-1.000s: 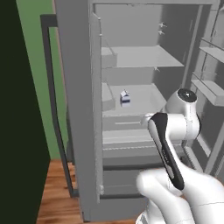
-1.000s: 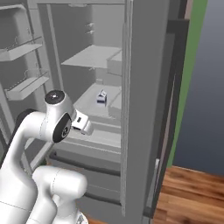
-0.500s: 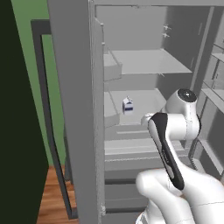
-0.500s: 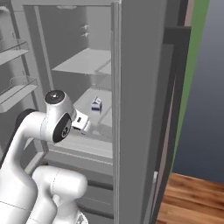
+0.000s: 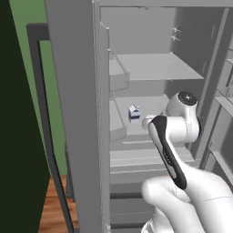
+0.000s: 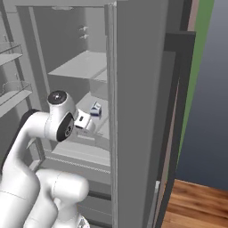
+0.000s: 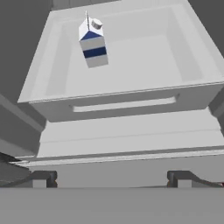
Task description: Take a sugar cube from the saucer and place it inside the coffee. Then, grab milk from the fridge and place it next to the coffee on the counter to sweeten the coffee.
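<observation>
**Hand open at the fridge, milk standing on the shelf ahead**

I'm looking into the open fridge (image 5: 150, 68) now, pale grey walls and flat shelves all around. The milk (image 7: 92, 42) stands upright on a shelf with a raised front lip, toward the back and off to the left in my hand view, its blue band facing me. I pick out the same carton in the left base view (image 5: 134, 112), small and white on the middle shelf, and again in the right base view (image 6: 95, 109), just past the end of the arm.

The hand (image 7: 111, 178) sits low in its own view, its two dark fingertips (image 7: 43, 178) spread wide with nothing between them. It's apart from the carton, with the shelf's front lip and a ledge below it lying between the two.

From the left base view, the white arm (image 5: 175, 136) rises from the lower right and bends in toward the shelf. The fridge door (image 5: 75, 113) stands edge-on at the left, with a green wall (image 5: 54, 86) and wooden floor (image 5: 52, 214) beyond it. In the right base view, door racks (image 6: 11, 53) show at far left.
</observation>
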Motion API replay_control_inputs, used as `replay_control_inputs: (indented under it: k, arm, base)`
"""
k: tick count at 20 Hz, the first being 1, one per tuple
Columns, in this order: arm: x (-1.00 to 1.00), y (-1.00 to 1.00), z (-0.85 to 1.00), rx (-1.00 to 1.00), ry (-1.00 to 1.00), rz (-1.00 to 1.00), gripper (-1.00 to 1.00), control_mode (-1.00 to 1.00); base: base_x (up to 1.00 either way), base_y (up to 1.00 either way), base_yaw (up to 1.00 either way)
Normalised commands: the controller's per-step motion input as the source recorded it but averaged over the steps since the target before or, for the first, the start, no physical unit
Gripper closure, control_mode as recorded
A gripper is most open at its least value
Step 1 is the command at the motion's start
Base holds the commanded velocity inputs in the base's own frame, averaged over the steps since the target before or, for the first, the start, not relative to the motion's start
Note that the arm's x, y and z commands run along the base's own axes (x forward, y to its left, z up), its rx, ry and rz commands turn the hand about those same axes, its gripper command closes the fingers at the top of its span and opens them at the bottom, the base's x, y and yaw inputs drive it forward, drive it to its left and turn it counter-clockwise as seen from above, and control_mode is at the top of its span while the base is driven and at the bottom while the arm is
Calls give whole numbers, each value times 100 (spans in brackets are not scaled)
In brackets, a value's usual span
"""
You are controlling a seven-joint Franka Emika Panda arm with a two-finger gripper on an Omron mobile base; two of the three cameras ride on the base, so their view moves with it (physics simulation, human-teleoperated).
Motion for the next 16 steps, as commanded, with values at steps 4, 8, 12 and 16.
replay_control_inputs:
  k: [4,8,12,16]
  arm:
    - [96,18,1,0,-3,0,-100,-100]
    - [100,2,0,0,0,0,-100,-100]
    - [91,0,0,0,0,0,-100,-100]
    - [65,0,-1,0,0,0,-100,-100]
  base:
    - [0,0,0]
    - [0,0,0]
    - [0,0,0]
    - [0,0,0]
